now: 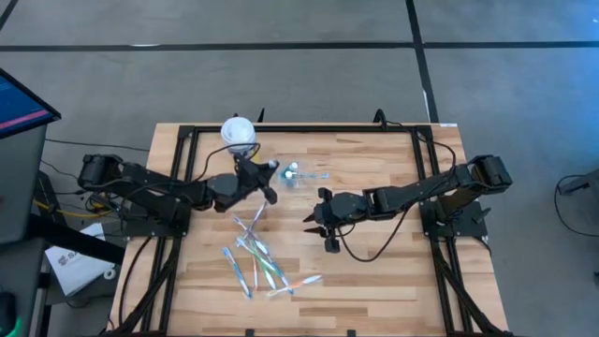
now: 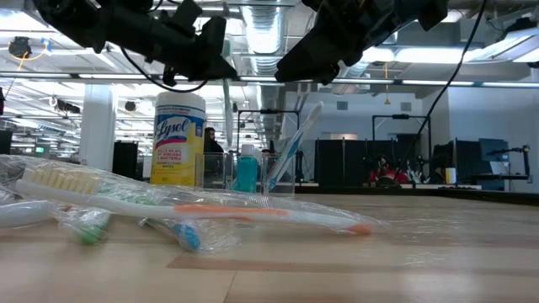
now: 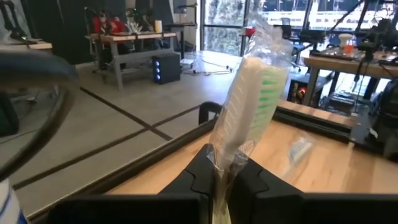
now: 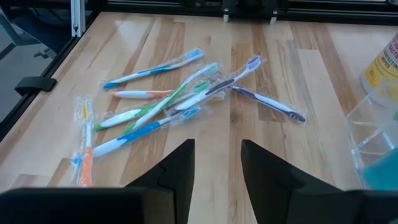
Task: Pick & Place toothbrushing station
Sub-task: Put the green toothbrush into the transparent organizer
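Fingers of the left gripper [image 1: 270, 183] look clenched on a wrapped toothbrush [image 1: 255, 214] from above, held close beside the clear cup [image 1: 292, 175] near the far side of the desk [image 1: 393, 271]. Just right of it the right gripper [image 1: 318, 225] hangs empty with its fingers spread. More toothbrushes [image 1: 262, 262] lie scattered nearer the front, and a yellow canister [image 1: 239, 131] stands behind the cup.

From desk level, the cup [image 2: 274, 172] already holds a blue tube [image 2: 246, 172] and one leaning brush. Both arms crowd the air above it; I reckon they could knock each other, or tip the light cup, if both go in together.

Looking along the left wrist, the fingers [image 3: 249, 180] pinch the toothbrush [image 3: 249, 93] just below its bristle head, over its loose plastic wrap. That wrap looks slippery to me, so the brush could slide or swing and miss the cup's mouth.

Past the right wrist, the fingers [image 4: 258, 165] stand parted and grasp nothing, aimed at the pile of toothbrushes [image 4: 180, 102]. Those overlap, so a grab there may lift two, or drag the neighbours about.
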